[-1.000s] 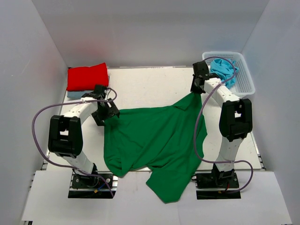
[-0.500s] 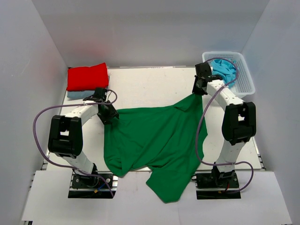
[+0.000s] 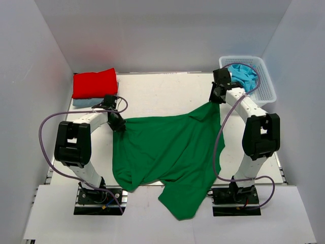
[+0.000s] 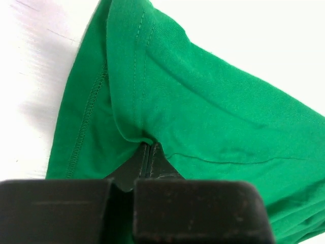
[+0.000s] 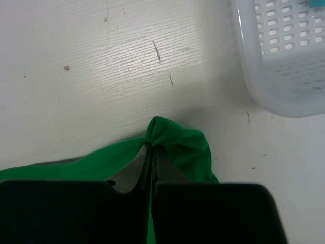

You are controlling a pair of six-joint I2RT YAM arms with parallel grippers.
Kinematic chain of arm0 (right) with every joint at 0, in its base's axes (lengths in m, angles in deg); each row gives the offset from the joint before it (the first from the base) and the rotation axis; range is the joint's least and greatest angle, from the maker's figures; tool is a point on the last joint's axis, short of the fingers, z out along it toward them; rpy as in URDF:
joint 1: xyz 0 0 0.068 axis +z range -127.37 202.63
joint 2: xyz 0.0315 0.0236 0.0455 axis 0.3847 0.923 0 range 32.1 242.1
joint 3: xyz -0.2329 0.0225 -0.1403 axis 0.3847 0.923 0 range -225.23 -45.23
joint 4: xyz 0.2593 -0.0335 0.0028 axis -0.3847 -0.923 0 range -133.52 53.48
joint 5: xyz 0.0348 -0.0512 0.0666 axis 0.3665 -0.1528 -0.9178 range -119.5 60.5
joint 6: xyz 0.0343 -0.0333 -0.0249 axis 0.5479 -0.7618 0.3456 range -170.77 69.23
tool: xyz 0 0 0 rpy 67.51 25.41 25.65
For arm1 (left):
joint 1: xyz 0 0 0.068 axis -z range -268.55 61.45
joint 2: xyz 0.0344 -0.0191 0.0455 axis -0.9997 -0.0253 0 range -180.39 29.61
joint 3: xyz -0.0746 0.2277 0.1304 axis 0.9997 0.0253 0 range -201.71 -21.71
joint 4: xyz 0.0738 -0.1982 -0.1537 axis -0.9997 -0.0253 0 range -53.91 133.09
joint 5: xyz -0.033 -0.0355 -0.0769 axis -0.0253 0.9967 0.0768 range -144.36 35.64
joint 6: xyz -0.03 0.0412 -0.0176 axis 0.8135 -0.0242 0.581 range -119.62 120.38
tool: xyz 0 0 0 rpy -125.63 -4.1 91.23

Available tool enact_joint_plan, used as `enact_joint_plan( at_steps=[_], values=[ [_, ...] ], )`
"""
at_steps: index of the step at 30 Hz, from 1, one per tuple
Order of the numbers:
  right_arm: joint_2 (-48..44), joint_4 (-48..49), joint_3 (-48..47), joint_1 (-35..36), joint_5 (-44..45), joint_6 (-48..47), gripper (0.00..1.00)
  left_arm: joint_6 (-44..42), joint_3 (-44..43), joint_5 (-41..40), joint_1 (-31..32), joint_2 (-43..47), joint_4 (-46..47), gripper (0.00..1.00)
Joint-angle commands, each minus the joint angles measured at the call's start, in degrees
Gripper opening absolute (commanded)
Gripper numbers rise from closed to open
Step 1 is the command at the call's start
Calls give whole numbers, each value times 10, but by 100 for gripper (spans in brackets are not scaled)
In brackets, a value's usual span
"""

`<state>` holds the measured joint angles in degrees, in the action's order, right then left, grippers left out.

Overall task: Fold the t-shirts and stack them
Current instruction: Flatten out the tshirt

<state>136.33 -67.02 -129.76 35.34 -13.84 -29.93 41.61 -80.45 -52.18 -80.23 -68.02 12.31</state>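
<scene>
A dark green t-shirt [image 3: 167,152] lies spread and rumpled across the middle of the table. My left gripper [image 3: 119,125] is shut on its left edge; the left wrist view shows the green cloth [image 4: 203,117] pinched at the closed tips of that left gripper [image 4: 148,146]. My right gripper [image 3: 215,100] is shut on the shirt's far right corner, and in the right wrist view the green fold [image 5: 177,145] bunches at the tips of the right gripper [image 5: 151,148]. A folded red t-shirt [image 3: 94,83] rests on a pale blue one [image 3: 81,102] at the back left.
A white mesh basket [image 3: 264,79] [image 5: 284,56] stands at the back right with turquoise cloth [image 3: 242,74] in it. Grey walls close the table on three sides. Purple cables loop beside both arms.
My left gripper has moved slightly toward the shirt's edge and closed on the green cloth. The right gripper shifted a little to the right, still holding its corner.
</scene>
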Motion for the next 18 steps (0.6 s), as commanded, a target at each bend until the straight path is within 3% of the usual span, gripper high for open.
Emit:
enact_joint_plan(
  at_steps=[1,9,18],
  values=[
    [-38,4,-1,-2,1,3,0,-16,-20,-16,-2,17,11,0],
    [-125,5,-2,-9,21,1,0,-65,-25,-81,5,179,40,0],
    [-279,-11,-27,-15,33,-37,0,-103,-47,-146,5,432,60,0]
  ],
)
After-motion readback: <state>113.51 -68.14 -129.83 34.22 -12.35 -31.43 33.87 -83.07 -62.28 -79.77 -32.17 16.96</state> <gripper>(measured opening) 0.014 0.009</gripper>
